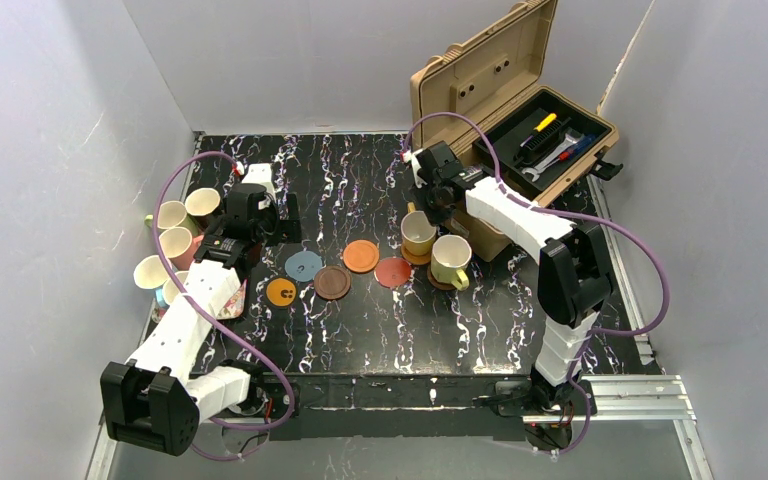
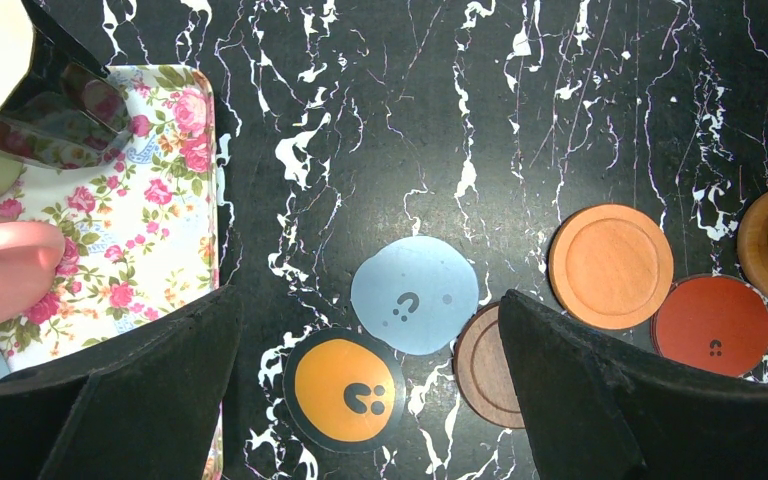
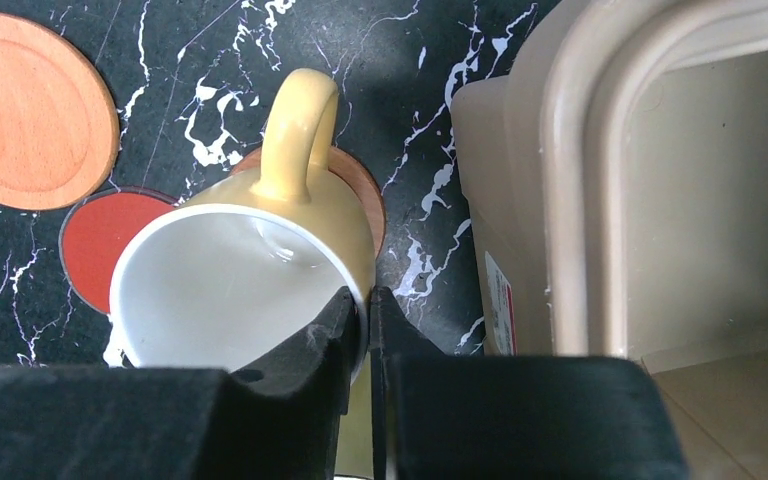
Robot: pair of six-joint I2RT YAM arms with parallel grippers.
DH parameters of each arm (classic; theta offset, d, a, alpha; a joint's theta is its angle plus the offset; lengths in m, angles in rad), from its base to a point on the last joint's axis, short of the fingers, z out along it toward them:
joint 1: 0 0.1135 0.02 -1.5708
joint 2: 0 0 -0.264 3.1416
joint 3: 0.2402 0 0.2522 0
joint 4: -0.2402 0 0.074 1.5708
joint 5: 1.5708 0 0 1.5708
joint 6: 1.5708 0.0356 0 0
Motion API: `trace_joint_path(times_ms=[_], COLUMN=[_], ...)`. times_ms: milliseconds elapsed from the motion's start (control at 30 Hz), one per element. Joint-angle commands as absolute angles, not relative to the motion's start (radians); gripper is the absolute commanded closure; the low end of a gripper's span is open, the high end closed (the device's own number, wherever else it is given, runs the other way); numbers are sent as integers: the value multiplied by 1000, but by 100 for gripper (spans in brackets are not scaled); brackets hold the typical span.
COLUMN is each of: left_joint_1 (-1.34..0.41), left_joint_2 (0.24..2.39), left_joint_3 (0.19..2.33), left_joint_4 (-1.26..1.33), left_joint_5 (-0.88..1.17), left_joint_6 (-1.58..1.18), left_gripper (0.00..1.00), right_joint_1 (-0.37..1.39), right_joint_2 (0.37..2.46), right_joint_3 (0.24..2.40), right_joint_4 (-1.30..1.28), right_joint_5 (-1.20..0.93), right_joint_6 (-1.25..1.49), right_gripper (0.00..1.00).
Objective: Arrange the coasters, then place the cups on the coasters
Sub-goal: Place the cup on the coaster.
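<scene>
Fingers of the right gripper [image 3: 368, 300] pinch the rim of the yellow mug [image 3: 210, 290], which stands on a brown coaster [image 3: 365, 190] beside the tan toolbox [image 3: 560, 200]. The left gripper [image 2: 370, 300] hangs spread wide above the grey-blue coaster [image 2: 415, 295], near the floral tray [image 2: 160, 200].

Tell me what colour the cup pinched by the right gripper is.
The cup is yellow outside and white inside; the right wrist view shows it best.

Top camera: high, near edge, whole table [image 1: 380, 330]. Wrist cameras: close, looking down; both share orange-brown coaster [image 2: 610, 265], red coaster [image 2: 712, 325].
</scene>
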State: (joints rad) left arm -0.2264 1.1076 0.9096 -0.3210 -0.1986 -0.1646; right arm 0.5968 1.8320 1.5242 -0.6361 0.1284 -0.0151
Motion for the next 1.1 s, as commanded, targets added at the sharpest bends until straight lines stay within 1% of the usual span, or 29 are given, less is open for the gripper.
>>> trace_joint_path(times_ms=[0,133,233,333,533,733,800,933,1067], left_joint_1=[-224,-224,-224,-224,-224,-222,-218,-191,-170], left_joint_2=[1103,1103,1103,1102,1098,1085,1075,1061,1083], left_joint_3=[932,933,931,932,934,936,939,925,923], left_joint_4=[-330,-331,-331,-332,-334,-335,-335,-321,-313], left_joint_5=[-198,-198,-198,-188,-193,-198,-192,-180,-188], left_joint_6=[-161,-162,-166,-171,-172,-173,-176,-190,-195], left_gripper=[2,2,2,2,2,2,2,2,2], right_joint_1=[596,596,596,595,596,595,596,596,595], right_joint_2=[1823,1825,1821,1815,1785,1720,1696,1640,1612], right_joint_3=[1589,1594,1597,1600,1611,1605,1601,1560,1487], right_joint_4=[-620,-625,-627,-627,-640,-638,-635,-579,-459], right_joint_5=[119,115,115,112,110,103,98,73,44], right_joint_6=[-8,-8,-8,-8,-8,21,24,65,150], right_gripper=[80,73,65,62,52,44,39,28,21])
